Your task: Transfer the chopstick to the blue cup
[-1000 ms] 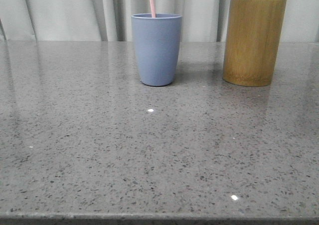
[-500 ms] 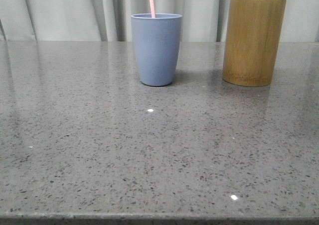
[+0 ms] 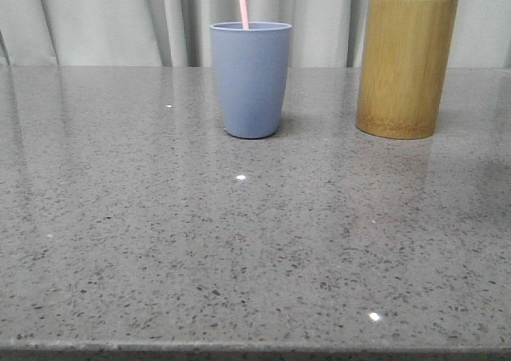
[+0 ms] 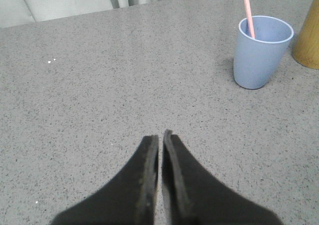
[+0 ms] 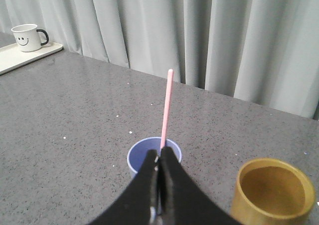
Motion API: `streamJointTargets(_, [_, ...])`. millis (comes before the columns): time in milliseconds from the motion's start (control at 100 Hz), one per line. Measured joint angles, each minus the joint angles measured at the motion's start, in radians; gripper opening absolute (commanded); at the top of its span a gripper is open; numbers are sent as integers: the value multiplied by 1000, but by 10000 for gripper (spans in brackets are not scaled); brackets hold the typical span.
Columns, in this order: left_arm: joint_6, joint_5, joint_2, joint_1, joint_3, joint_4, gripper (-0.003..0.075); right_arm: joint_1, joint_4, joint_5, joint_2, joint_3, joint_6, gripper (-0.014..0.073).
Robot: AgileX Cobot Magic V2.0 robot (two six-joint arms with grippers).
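Thin pale pink chopstick (image 3: 242,1) stands inside the matte grey-blue plastic cup (image 3: 251,79), leaning on its rim, on the speckled grey stone table (image 3: 239,241). Tall yellow-brown bamboo cylinder (image 3: 406,65) sits near the cup's right. Left gripper (image 4: 160,141) pressed together, holding nothing; right gripper (image 5: 159,160) pressed together above the cup, also empty

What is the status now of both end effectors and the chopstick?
Left end effector shut, empty. Right end effector shut, empty, above blue cup. Chopstick stands in the cup. Bamboo holder beside, apart.
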Motion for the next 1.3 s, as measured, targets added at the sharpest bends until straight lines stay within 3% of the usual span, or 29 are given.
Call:
streamJointTargets(670, [0,0,-407,0,216,-15,-19,0,-16,0,-646,398,0,-60])
streamJointTargets(1300, [0,3,-422,0,228,-23,-19,0,-17,0,-679,409,0,-60])
